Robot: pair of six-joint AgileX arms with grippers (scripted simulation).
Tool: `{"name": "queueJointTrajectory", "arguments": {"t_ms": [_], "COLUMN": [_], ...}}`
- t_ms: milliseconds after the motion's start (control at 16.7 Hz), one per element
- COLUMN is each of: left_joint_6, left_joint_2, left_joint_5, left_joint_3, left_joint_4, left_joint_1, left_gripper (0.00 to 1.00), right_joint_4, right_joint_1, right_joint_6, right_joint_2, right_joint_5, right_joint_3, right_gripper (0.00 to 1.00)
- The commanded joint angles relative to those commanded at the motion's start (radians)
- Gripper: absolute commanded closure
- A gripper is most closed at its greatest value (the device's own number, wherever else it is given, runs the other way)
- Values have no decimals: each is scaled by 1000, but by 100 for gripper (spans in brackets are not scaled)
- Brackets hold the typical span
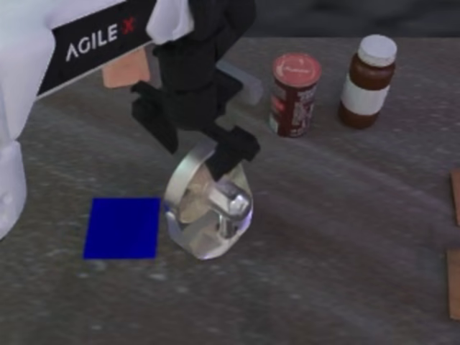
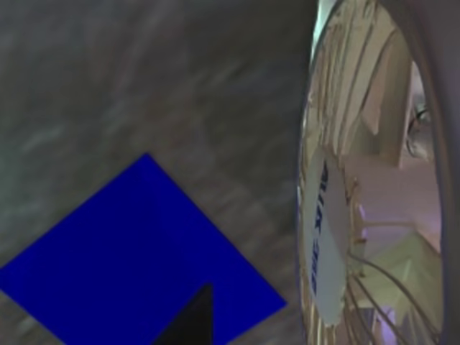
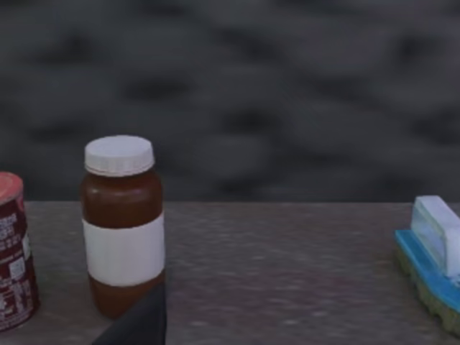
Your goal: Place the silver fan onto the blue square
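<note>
Left end effector [image 1: 208, 147]: mine, upper centre of the top view, fingers clamped on the rim of the silver fan [image 1: 208, 212]; fan: centre of the frame, tilted, its base low against the tabletop [image 1: 338, 237], though whether it touches I cannot tell; blue square [image 1: 122, 227]: flat at lower left of the frame, just beside the fan, uncovered; red can [image 1: 295, 93] and brown jar with white lid [image 1: 368, 80]: upright at upper right, well apart from the fan; right end effector: outside the top view, one dark finger [image 3: 140, 323] showing in its wrist view, grip state not discernible; blue-and-white sponge [image 3: 435, 259]: well apart from the jar in that wrist view.
</note>
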Motion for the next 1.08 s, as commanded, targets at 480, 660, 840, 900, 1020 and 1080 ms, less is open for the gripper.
{"name": "queueJointTrajectory", "arguments": {"t_ms": [480,660,840,900,1020,1080], "left_joint_6": [0,0,0,0,1,2], "left_joint_2": [0,0,0,0,0,1], "left_joint_5": [0,0,0,0,-1,-1], "left_joint_3": [0,0,0,0,0,4], "left_joint_4": [0,0,0,0,0,-4], "left_joint_1": [0,0,0,0,1,1], "left_gripper": [98,100,100,100,100,100], "right_joint_4": [0,0,0,0,0,0], "right_joint_1": [0,0,0,0,0,0], "right_joint_6": [0,0,0,0,0,0], "right_joint_2": [0,0,0,0,0,0], "right_joint_5": [0,0,0,0,0,0], "right_joint_3": [0,0,0,0,0,0], "right_gripper": [0,0,0,0,0,0]}}
